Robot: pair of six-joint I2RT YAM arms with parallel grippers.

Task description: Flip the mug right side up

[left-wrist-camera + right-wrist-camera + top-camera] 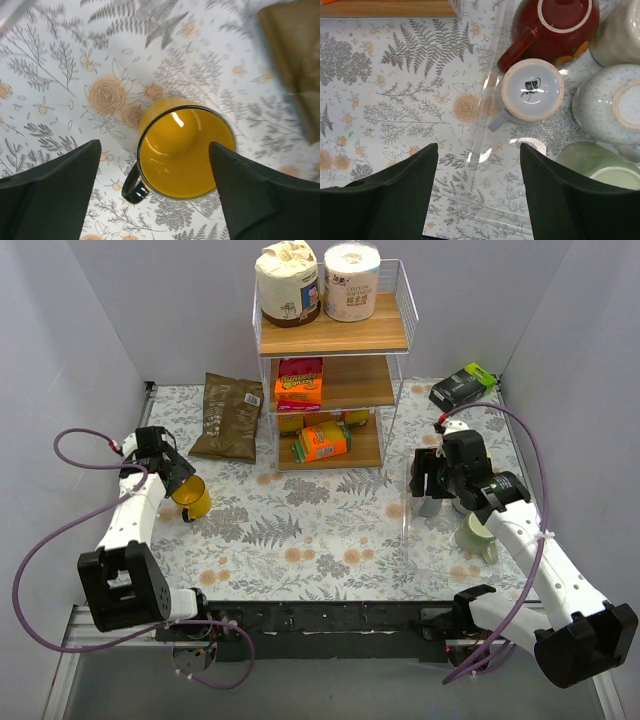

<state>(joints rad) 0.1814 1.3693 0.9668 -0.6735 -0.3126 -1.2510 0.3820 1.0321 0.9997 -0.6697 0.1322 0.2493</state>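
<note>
A yellow mug [192, 498] with a black rim and black handle stands on the floral cloth at the left. In the left wrist view the yellow mug [182, 152] shows its open mouth to the camera, handle to the lower left. My left gripper [178, 478] is open just above it, and in the left wrist view the left gripper [154, 150] has a finger on each side of the mug without touching it. My right gripper [432, 487] is open and empty over a clear tray [481, 150].
In the tray are a grey mug [532, 91], a red mug [555, 22] and a speckled mug [607, 107], all bottom up, and a green mug [477, 537]. A wire shelf rack [333, 360] stands at the back, a brown bag [228, 416] to its left, a dark packet [462, 386] to its right.
</note>
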